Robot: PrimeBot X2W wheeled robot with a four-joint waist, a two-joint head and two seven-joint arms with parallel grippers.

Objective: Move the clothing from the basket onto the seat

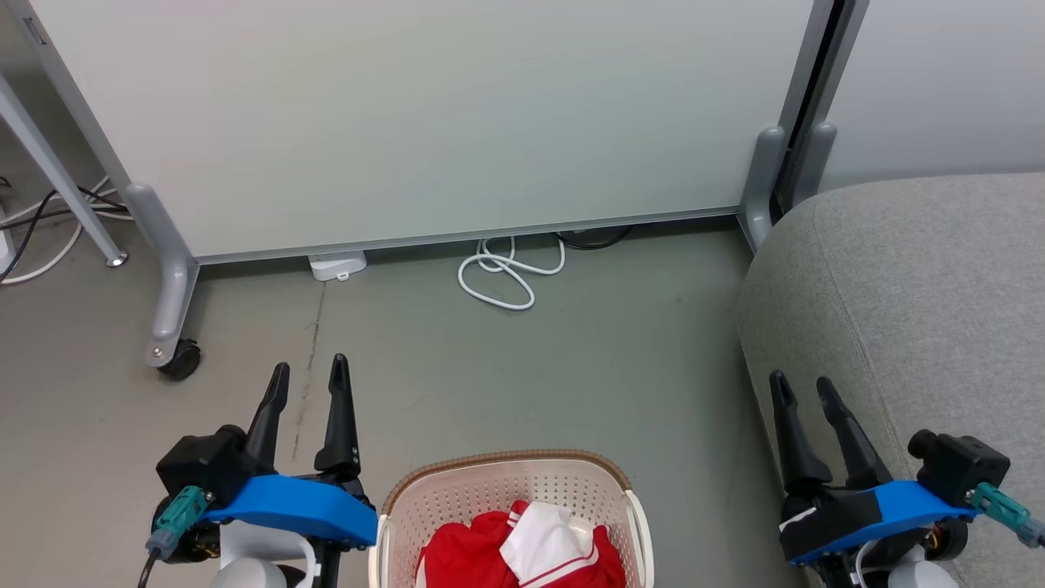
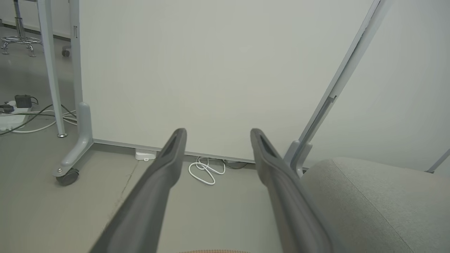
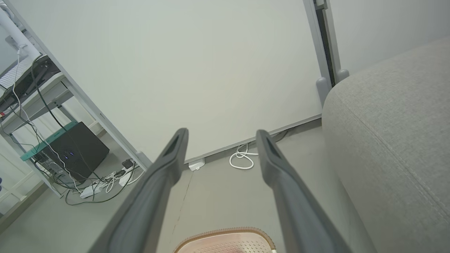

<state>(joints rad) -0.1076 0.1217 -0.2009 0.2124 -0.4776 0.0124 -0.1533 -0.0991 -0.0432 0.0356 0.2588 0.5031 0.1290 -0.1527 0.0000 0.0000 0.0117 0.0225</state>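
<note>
With fingers apart and empty, left end effector (image 1: 310, 365) and right end effector (image 1: 800, 380) flanked basket (image 1: 506, 454); clothing (image 1: 457, 555) looked soft, light, best pinched at top fold.

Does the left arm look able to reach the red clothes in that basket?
Probably yes: the left gripper, fingers open and empty, sits beside the basket, and the red clothing lies uncovered inside.

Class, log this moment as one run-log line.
phase: not started | left tool: open, empty | right tool: open, empty | clothing: in basket | sofa: right of basket
</note>
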